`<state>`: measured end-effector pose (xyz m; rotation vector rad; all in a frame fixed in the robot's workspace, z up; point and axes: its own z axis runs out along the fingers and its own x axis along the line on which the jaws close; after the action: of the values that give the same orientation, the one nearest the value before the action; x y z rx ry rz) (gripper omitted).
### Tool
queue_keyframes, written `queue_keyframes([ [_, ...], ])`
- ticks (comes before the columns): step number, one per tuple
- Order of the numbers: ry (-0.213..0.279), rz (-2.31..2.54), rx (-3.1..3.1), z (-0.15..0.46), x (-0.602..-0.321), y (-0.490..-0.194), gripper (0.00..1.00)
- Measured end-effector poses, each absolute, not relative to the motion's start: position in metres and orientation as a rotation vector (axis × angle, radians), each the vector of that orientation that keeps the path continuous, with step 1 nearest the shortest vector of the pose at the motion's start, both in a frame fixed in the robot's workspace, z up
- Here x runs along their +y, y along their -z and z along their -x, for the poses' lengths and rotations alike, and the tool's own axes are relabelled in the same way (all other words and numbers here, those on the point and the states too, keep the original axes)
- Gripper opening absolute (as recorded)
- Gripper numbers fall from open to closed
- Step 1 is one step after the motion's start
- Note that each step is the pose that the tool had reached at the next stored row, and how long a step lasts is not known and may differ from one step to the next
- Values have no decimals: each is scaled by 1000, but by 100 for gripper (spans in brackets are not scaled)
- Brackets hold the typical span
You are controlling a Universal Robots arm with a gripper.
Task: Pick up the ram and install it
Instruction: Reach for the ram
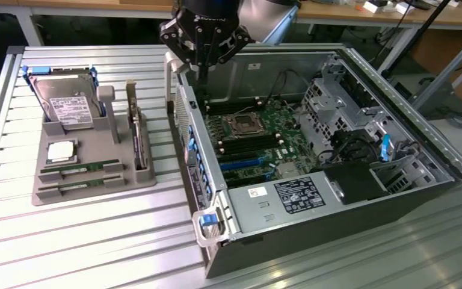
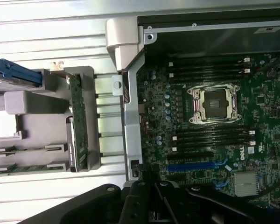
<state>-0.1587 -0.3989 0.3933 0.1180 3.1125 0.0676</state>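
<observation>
Nearest in the exterior view, the case [image 1: 335, 235] is lying open on the tabletop [image 1: 94, 241], its board [image 1: 255, 144] facing up. On the exterior view's left, the tray [image 1: 70, 195] is holding the ram [image 1: 80, 167]: two thin green sticks are sitting on edge in its near grooves, one just behind the other, with the wider card [image 1: 139, 141] standing upright beside them. The gripper [image 1: 203, 78] is hanging over the case's far corner, well apart from the tray. It is looking drawn narrow, with nothing green showing in it.

Seen from the wrist, the gripper [image 2: 155, 198] is appearing as dark links meeting close together. The ram [image 2: 25, 168] is showing as a green strip in the tray [image 2: 88, 93] near the card [image 2: 78, 126]. The long slots [image 2: 210, 135] on the board are looking empty.

Judging by its build, a stick is going to handle as light, stiff and fragile. It is probably best pinched across its flat faces near the middle of the upper edge, keeping off the contacts.
</observation>
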Motion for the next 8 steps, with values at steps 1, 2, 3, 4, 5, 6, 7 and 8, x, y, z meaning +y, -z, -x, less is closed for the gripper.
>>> queue_keyframes([
  [1,-68,-118,3112,159,-399,-393,10],
  [2,-68,-118,3113,160,-399,-393,10],
  [3,-68,-118,3112,160,-399,-393,10],
  [4,-68,-118,3113,161,-399,-393,10],
  [5,-68,-118,3112,162,-399,-393,10],
  [6,-68,-118,3112,162,-399,-393,10],
  [7,-68,-118,3112,162,-399,-393,10],
  [8,-68,-118,3113,163,-399,-393,10],
])
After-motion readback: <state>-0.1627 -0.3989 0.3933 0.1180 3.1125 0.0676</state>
